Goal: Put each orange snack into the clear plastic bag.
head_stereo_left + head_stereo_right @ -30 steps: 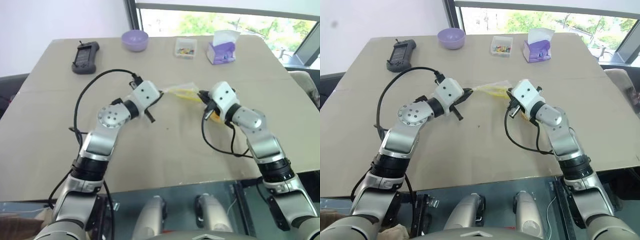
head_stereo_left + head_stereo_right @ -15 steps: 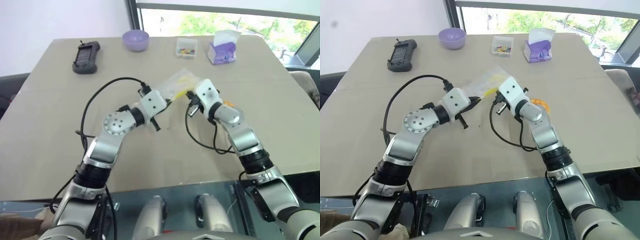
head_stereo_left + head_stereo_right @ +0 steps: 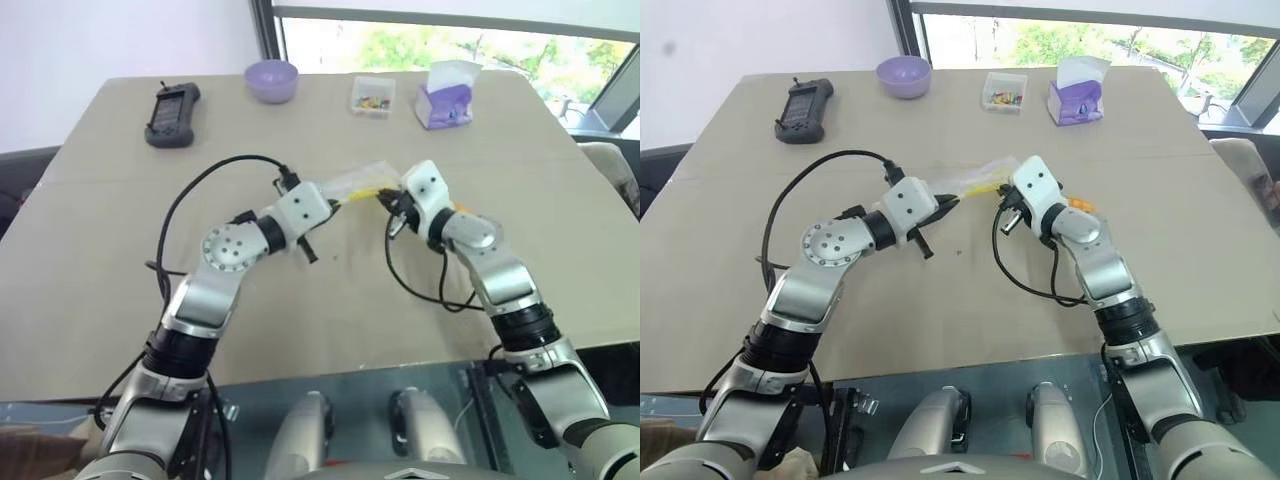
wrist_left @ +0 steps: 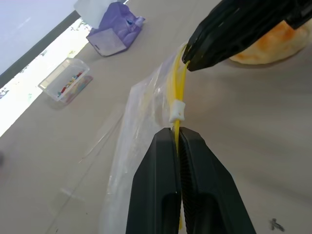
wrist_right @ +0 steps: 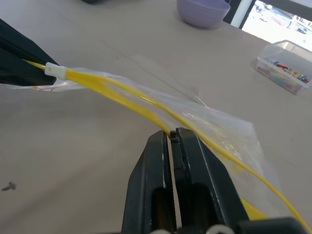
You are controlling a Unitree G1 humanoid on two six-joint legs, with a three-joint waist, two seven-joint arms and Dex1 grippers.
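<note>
You see the clear plastic bag (image 3: 362,186) stretched between the two arms, above the bench (image 3: 90,250). Its far part is hard to make out, because the film is transparent and the bench shows through it. You cannot tell whether there is any small print on it, or whether its mouth is open.

The left end effector (image 4: 176,138) is closed on the yellow seal strip (image 4: 175,87), just beside the small white slider (image 4: 176,112). The right end effector (image 5: 171,134) is also closed on this strip, further along the same edge. In the left wrist view the right one shows as a black tip pinching the other end of the strip.

The orange snack (image 4: 273,46) lies on the bench just behind the right end effector, close to the bag but outside it. In the head views the right arm covers most of it, and you see only an orange edge.

At the far side of the bench stand a purple bowl (image 3: 271,80), a small clear box (image 3: 371,96) with coloured bits, a purple tissue pack (image 3: 443,100) and a dark handheld device (image 3: 172,113). No writing on them can be read.
</note>
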